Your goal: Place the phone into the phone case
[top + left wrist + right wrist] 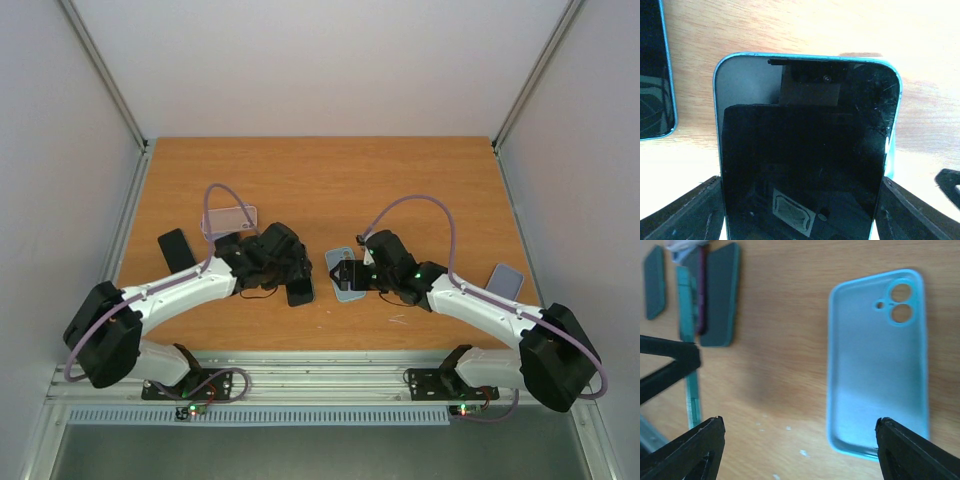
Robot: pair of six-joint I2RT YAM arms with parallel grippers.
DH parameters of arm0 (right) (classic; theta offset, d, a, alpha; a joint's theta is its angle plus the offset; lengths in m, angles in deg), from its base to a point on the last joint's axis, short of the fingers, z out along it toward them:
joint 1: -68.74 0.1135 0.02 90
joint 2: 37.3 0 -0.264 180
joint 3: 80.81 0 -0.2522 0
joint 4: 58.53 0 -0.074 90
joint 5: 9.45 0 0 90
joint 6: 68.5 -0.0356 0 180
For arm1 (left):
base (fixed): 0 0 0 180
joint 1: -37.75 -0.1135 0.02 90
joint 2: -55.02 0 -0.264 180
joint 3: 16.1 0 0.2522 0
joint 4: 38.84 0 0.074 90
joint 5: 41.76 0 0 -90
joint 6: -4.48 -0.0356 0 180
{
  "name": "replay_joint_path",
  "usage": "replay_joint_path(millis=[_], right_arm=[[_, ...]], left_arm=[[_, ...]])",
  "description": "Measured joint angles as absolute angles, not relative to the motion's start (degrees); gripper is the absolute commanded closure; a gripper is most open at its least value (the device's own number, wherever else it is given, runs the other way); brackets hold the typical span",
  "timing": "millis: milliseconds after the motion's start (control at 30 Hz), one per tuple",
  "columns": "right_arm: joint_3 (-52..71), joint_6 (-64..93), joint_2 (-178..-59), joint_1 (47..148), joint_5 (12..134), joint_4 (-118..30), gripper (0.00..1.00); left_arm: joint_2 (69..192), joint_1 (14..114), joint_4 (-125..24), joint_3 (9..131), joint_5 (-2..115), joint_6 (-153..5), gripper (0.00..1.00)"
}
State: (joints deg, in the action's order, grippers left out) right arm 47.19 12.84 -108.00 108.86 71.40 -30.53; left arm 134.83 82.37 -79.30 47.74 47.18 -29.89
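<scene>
The phone (805, 150) has a black screen and a light blue rim. My left gripper (802, 220) is shut on it, a finger on each long side, well above the wood. In the top view this gripper (296, 276) holds the phone (301, 292) left of centre. The light blue phone case (877, 360) lies open side up on the table, camera holes at its far end. My right gripper (800, 450) is open and empty, its right fingertip (912, 452) over the case's near corner. In the top view it (343, 272) hovers over the case (348, 292).
A second dark phone (654, 75) lies left of the held one and shows in the top view (177, 249). A clear case (230, 217) lies behind the left arm. A grey-blue case or phone (505, 281) lies at the right. The wooden table (320, 180) has white walls around it.
</scene>
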Motion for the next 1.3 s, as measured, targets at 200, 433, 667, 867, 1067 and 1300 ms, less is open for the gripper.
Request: replay_joint_path(millis=[200, 433, 667, 867, 1067, 1300], right_arm=[[47.2, 10.4, -107.8, 110.6, 66.7, -35.8, 0.30], [47.1, 8.6, -109.8, 112.2, 62.9, -39.5, 0.43], [47.1, 8.0, -112.6, 113.2, 60.5, -41.8, 0.54], [47.0, 7.3, -114.8, 113.4, 58.9, -44.8, 0.71], [47.0, 8.2, -115.3, 113.4, 57.6, -47.6, 0.93], [47.1, 8.7, -115.3, 113.4, 57.1, -48.8, 0.99]], left_arm=[[132.0, 82.3, -75.5, 45.3, 47.9, -27.1, 0.39], [130.6, 82.3, -71.7, 43.7, 49.2, -26.1, 0.39], [130.6, 82.3, -68.5, 42.3, 50.9, -25.6, 0.40], [130.6, 82.3, -65.9, 41.9, 52.6, -25.4, 0.39], [130.6, 82.3, -64.6, 41.4, 53.5, -25.5, 0.38], [129.2, 82.2, -63.7, 40.3, 53.4, -26.0, 0.21]])
